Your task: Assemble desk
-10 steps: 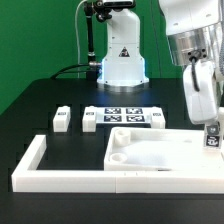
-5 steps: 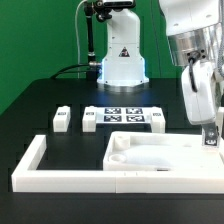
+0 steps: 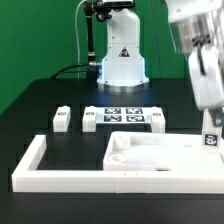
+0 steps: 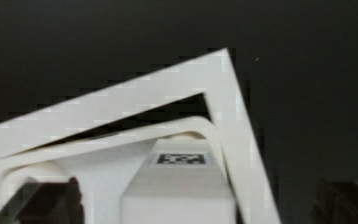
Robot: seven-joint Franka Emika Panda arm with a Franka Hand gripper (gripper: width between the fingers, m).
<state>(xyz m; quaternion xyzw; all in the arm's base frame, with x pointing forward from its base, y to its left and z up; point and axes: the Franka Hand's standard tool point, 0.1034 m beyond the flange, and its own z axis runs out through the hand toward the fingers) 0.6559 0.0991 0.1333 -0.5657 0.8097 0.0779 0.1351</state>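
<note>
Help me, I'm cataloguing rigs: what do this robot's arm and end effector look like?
The arm has smooth, rounded white and light grey shells. Its base is white with a black warning triangle and a blue glow at its foot; a black cable runs beside it. The end effector carries dark fingers.

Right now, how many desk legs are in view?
4 legs. Two stand at the exterior view's left of the marker board, one at its right end, one at the tabletop's near right corner under the gripper. Others may be hidden.
</note>
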